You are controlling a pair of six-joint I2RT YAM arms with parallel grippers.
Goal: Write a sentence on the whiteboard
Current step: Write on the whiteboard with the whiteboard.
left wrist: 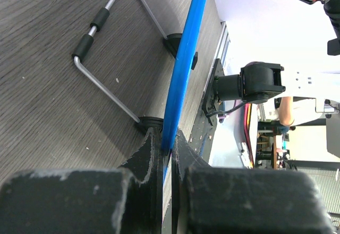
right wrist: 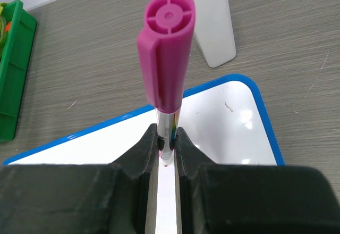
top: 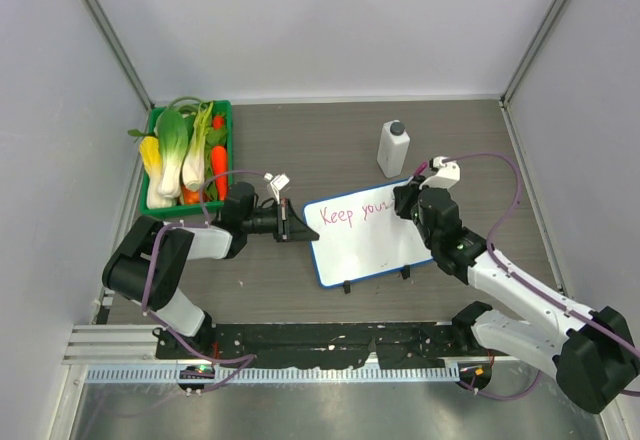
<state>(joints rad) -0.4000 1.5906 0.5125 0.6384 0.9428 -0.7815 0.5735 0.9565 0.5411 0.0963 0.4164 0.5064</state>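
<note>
Top external: bottle (top: 393, 150) just behind whiteboard (top: 365, 245)

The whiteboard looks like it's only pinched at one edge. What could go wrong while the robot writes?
The left gripper pinches the whiteboard only by its thin blue rim, so a hard push from the marker might make the board slip and the letters wobble. The right gripper sits right beside the sentence, so it could smear the ink. The white bottle stands near the board's far corner and could get knocked over.
</note>
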